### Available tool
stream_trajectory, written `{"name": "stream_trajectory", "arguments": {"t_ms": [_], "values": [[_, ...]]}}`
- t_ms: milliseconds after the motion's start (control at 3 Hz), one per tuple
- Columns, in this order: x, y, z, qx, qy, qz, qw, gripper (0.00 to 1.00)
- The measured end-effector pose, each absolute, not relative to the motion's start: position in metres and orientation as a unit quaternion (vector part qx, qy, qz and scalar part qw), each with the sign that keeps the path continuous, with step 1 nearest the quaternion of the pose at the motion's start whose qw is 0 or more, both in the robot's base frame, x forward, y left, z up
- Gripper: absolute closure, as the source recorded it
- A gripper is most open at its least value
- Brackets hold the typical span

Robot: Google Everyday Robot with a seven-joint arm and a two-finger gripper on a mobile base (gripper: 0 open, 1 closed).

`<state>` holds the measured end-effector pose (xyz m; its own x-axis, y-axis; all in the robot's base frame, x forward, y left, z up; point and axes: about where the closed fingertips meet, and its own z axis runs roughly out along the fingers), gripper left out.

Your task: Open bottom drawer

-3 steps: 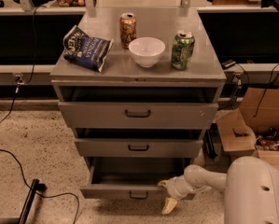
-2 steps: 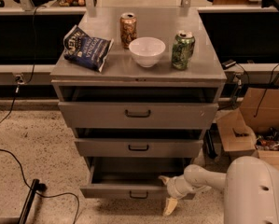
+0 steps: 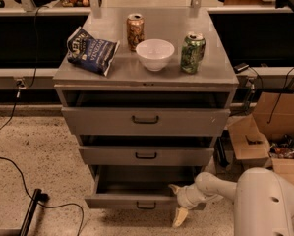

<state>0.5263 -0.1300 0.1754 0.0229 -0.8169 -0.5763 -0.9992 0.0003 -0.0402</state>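
Observation:
The bottom drawer (image 3: 136, 201) is the slimmest grey front of the three on the cabinet, with a small dark bar handle (image 3: 146, 206). It stands pulled out, its dark inside showing. My gripper (image 3: 177, 202) sits at the drawer's right front corner, one pale finger pointing up over the drawer's edge and the other (image 3: 180, 217) hanging down in front of the panel. The white arm (image 3: 220, 187) reaches in from the lower right.
Above are the middle drawer (image 3: 146, 156) and top drawer (image 3: 145, 120), both slightly out. On the cabinet top lie a chip bag (image 3: 91, 50), a white bowl (image 3: 155, 54), a brown can (image 3: 134, 31) and a green can (image 3: 192, 52). Cardboard boxes (image 3: 272, 132) stand at right; a black cable (image 3: 33, 191) crosses the floor at left.

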Motion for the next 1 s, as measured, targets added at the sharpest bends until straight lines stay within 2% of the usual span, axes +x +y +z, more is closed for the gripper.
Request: {"name": "stream_trajectory", "arguments": {"t_ms": [333,1000], "values": [[0.524,-0.136,0.17,-0.673,0.674,0.219,0.211,0.0],[0.513,-0.146,0.17,-0.687,0.684,0.194,0.15,0.34]]}}
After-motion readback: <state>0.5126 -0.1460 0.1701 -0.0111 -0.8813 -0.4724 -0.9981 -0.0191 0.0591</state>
